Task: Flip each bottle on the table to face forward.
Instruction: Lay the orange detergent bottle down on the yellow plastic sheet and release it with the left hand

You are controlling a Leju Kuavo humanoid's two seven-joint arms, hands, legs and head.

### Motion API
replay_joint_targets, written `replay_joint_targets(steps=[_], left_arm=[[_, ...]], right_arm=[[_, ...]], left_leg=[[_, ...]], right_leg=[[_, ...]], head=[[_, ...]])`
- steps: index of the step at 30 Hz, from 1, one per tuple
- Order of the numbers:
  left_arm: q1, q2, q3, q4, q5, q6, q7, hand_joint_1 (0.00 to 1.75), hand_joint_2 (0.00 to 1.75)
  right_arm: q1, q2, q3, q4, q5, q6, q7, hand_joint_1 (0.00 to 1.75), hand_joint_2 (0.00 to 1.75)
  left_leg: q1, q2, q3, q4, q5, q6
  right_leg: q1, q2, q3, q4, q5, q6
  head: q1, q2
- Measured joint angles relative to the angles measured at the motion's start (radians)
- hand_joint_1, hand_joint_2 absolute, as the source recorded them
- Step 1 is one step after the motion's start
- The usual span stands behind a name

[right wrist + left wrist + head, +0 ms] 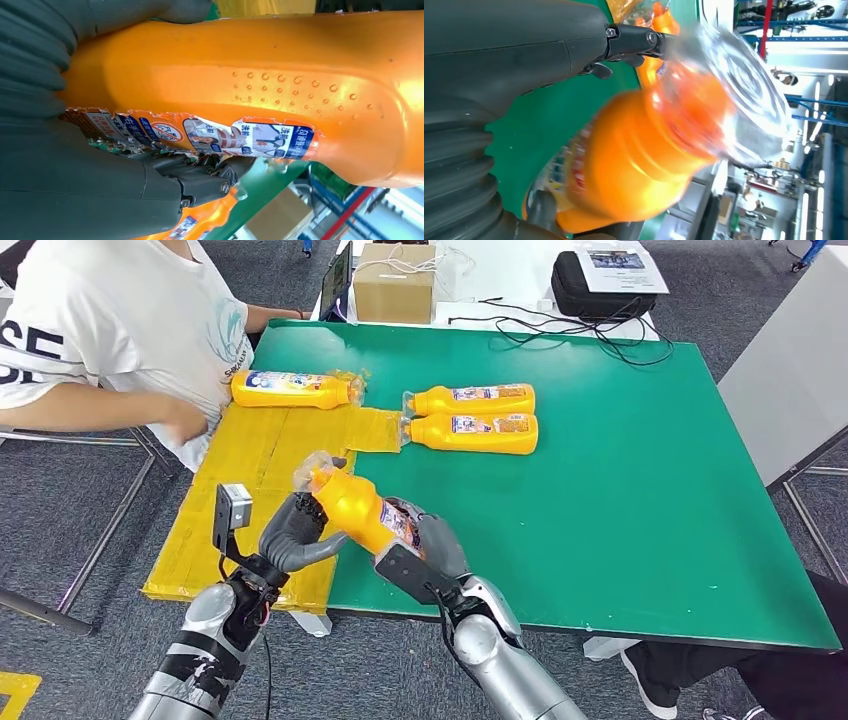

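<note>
An orange bottle (360, 508) with a clear cap and a printed label is lifted above the table's near left corner, cap pointing away from me and to the left. My right hand (432, 552) grips its lower body; the label (240, 137) faces that wrist camera. My left hand (296, 532) holds the bottle (644, 155) near its neck, fingers curled around it. Three more orange bottles lie on their sides: one (295, 389) on the yellow sheet at the far left, two (472, 399) (470, 432) side by side on the green table (640, 490), labels up.
A yellow cardboard sheet (250, 490) covers the table's left part. A person in a white shirt (130, 320) sits at the far left, one hand near the far-left bottle. A cardboard box (394, 282), a black case (600, 285) and cables lie behind the table.
</note>
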Motion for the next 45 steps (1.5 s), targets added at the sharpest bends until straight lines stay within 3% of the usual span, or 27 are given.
replay_joint_targets(steps=[12, 18, 20, 22, 24, 27, 31, 36, 45], left_arm=[[-0.045, 0.0, -0.017, 0.014, -0.001, -0.006, 0.037, 0.0, 1.75], [-0.099, 0.002, -0.03, 0.104, 0.039, -0.057, 0.066, 0.0, 1.75], [-0.123, 0.002, -0.032, 0.145, 0.054, -0.074, 0.066, 0.58, 1.75], [-0.147, 0.002, -0.034, 0.183, 0.06, -0.085, 0.062, 1.45, 1.75], [-0.167, 0.002, -0.037, 0.216, 0.064, -0.093, 0.052, 1.75, 1.75], [-0.186, 0.002, -0.037, 0.251, 0.068, -0.079, 0.043, 1.75, 1.75], [-0.199, 0.001, -0.035, 0.272, 0.074, -0.049, 0.04, 1.75, 1.75], [-0.2, -0.014, -0.017, 0.275, 0.107, -0.009, 0.037, 1.75, 1.75], [-0.151, -0.058, 0.058, 0.168, 0.191, 0.16, 0.055, 1.75, 1.75]], right_arm=[[-0.153, 0.049, 0.1, 0.161, 0.049, 0.07, 0.041, 1.75, 1.75], [-0.19, 0.069, 0.136, 0.182, 0.051, 0.072, 0.039, 1.75, 1.75], [-0.202, 0.073, 0.144, 0.189, 0.049, 0.072, 0.041, 1.75, 1.75], [-0.212, 0.075, 0.149, 0.198, 0.044, 0.072, 0.043, 1.75, 1.75], [-0.22, 0.076, 0.151, 0.207, 0.037, 0.071, 0.044, 1.75, 1.75], [-0.228, 0.076, 0.153, 0.216, 0.022, 0.065, 0.046, 1.75, 1.75], [-0.232, 0.076, 0.155, 0.218, 0.01, 0.053, 0.05, 0.21, 1.75], [-0.232, 0.08, 0.155, 0.218, -0.005, 0.022, 0.056, 0.0, 1.75], [-0.175, 0.074, 0.111, 0.138, -0.085, -0.058, 0.05, 0.0, 1.75]], left_leg=[[0.0, 0.0, 0.0, 0.0, 0.001, 0.0], [0.0, 0.0, -0.001, 0.0, 0.001, 0.0], [0.0, -0.001, -0.001, 0.0, 0.001, 0.0], [0.0, -0.002, -0.001, 0.0, 0.001, 0.0], [0.0, -0.002, -0.001, 0.0, 0.001, 0.0], [0.0, -0.002, -0.001, 0.0, 0.001, 0.0], [0.0, -0.002, -0.001, 0.0, 0.001, 0.0], [0.0, -0.002, -0.001, 0.0, 0.001, 0.0], [0.0, -0.001, -0.001, 0.0, 0.0, 0.0]], right_leg=[[0.0, 0.0, 0.0, 0.0, 0.0, 0.0], [0.0, 0.0, -0.001, 0.0, 0.0, 0.0], [0.0, 0.0, -0.001, 0.0, 0.0, 0.0], [0.0, 0.0, -0.001, 0.0, 0.0, 0.0], [0.0, 0.0, -0.001, 0.001, 0.0, 0.0], [0.0, 0.0, -0.001, 0.001, 0.0, 0.0], [0.0, 0.0, -0.001, 0.001, 0.0, 0.0], [0.0, 0.0, -0.001, 0.0, 0.0, 0.0], [0.0, 0.0, -0.001, 0.0, 0.0, 0.0]], head=[[0.0, 0.0], [0.0, 0.0], [0.0, 0.0], [0.0, 0.0], [0.0, 0.0], [0.0, 0.0], [0.0, 0.0], [0.0, 0.0], [0.0, 0.0]])
